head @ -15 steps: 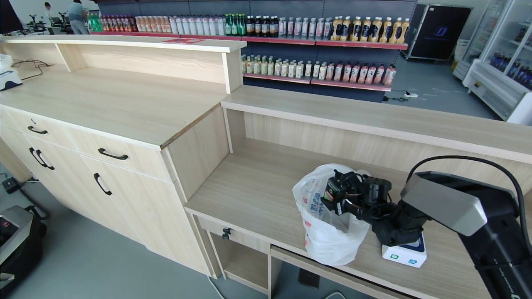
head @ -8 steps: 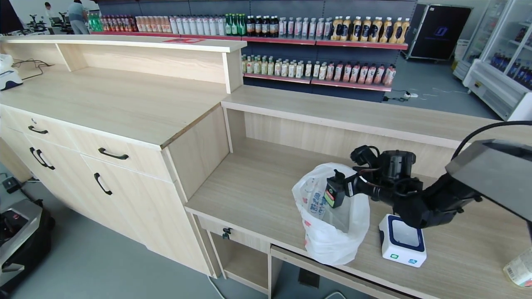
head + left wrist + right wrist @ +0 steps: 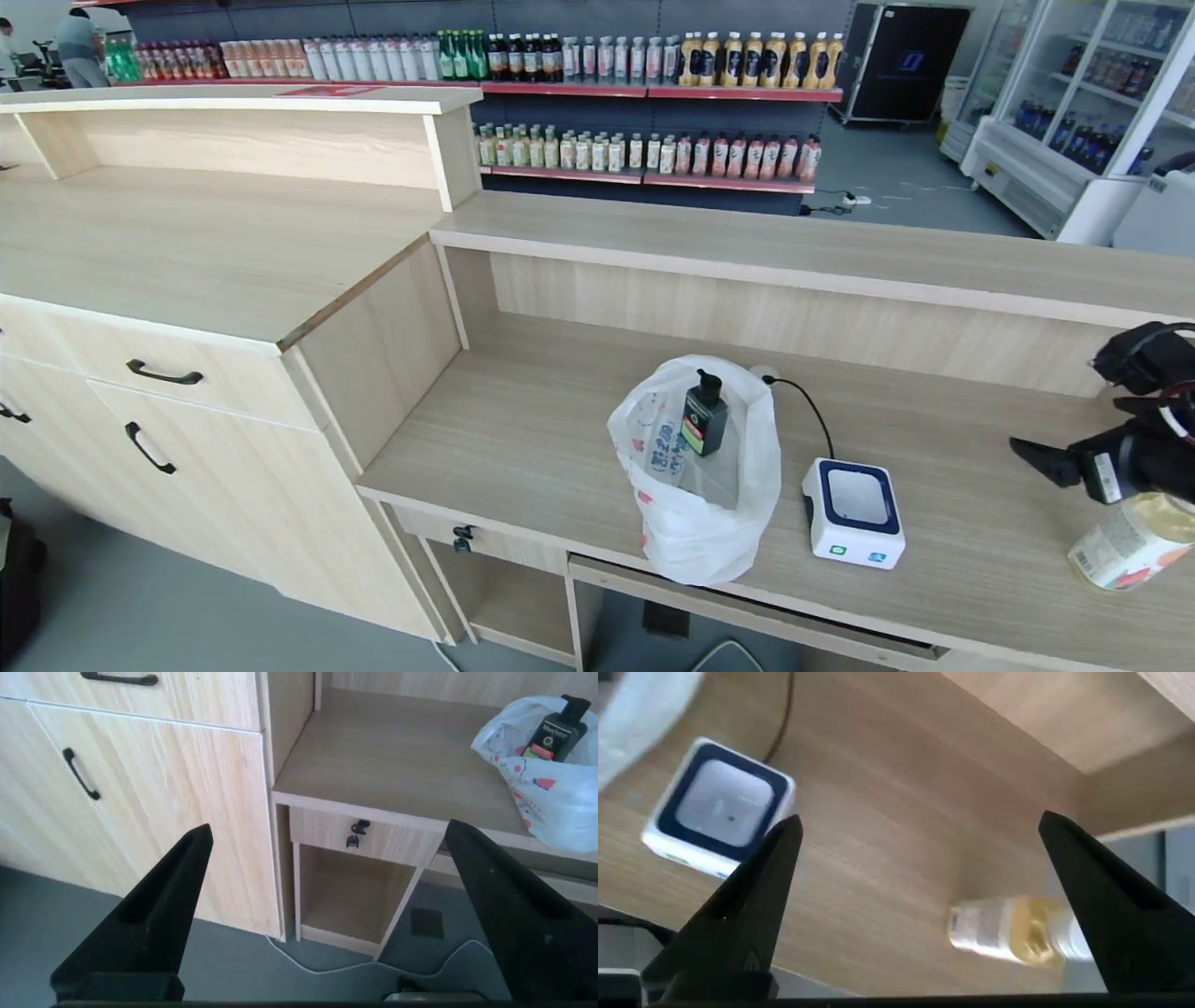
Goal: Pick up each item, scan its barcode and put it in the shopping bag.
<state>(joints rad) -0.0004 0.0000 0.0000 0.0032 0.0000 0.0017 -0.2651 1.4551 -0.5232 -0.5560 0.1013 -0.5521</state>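
R wrist: tool (image 3: 920,821) spread, btl (image 3: 1018,933) upright.

— How is the scene lit?
— A bright, even indoor light is cast from overhead. The tabletop (image 3: 560,439) is uniformly lit, and only faint, soft shadows are laid beside the shopping bag (image 3: 695,523) and the scanner (image 3: 854,513).
— Is any glare seen?
— A pale sheen is carried by the scanner's window. The jaws of the left gripper (image 3: 329,829) and the right gripper (image 3: 920,819) are rendered as dark silhouettes against the lit wood. In the head view, the straight upper ledge (image 3: 794,252) is bowed towards the edges.
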